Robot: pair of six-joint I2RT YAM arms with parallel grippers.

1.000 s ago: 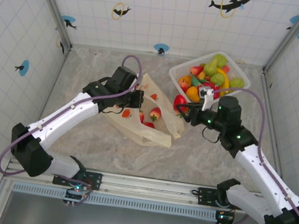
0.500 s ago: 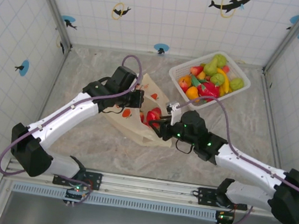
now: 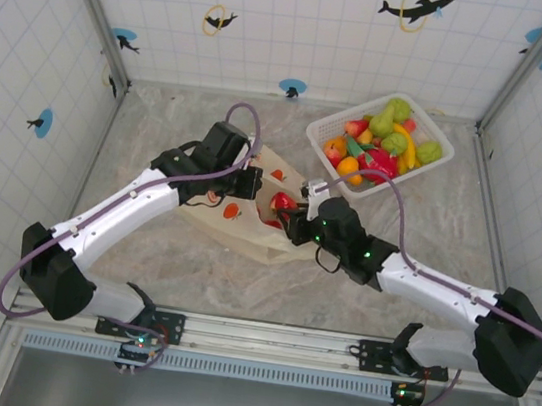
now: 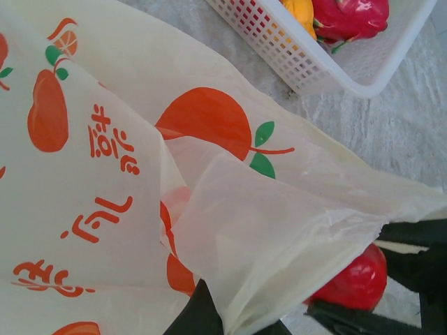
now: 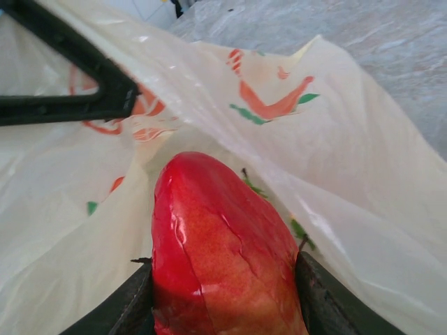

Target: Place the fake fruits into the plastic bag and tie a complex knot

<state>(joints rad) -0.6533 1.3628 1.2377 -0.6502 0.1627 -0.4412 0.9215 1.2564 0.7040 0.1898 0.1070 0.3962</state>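
One plastic bag (image 3: pixel 253 243) in mid-frame bears orange writing (image 4: pixel 105 139), unreadable. Left fingers (image 4: pixel 195 321) pinch its rim; right fingers (image 5: pixel 122 310) clamp one red fruit (image 5: pixel 216 244). One basket (image 3: pixel 356 112), upper right.

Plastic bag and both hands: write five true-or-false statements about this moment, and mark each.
1. The right hand holds a red fake fruit. True.
2. The left hand is open, clear of the plastic bag. False: it is shut on the bag's edge.
3. The white basket is empty. False: it holds several fruits.
4. The red fruit is at the bag's mouth. True.
5. The bag is knotted. False: its mouth is open, untied.
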